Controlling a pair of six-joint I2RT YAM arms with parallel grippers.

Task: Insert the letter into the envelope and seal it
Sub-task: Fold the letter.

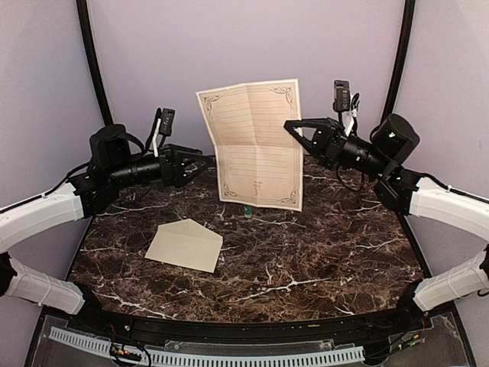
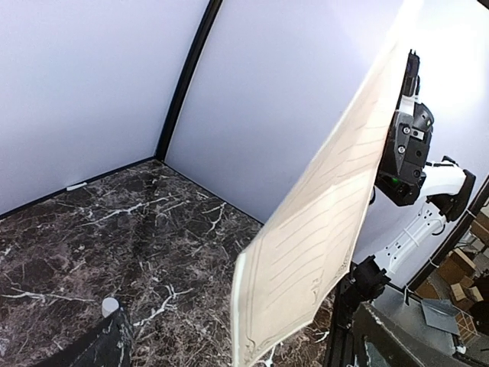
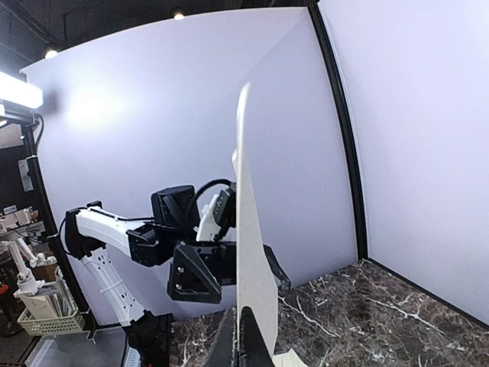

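Left of centre in the overhead view, the left pincer is standing wide just beside the letter's left edge, gripping nothing. Below it, the cream envelope is lying flat on the dark marbled surface. In the middle, the letter is standing upright, printed face toward the camera. At upper right, the right pincer is pinching its right edge.

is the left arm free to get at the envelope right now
Probably yes. The left gripper is open and empty, and the envelope lies flat on the left half of the table with nothing over it. The letter, pinched upright by the right gripper, stands farther back, apart from the envelope.
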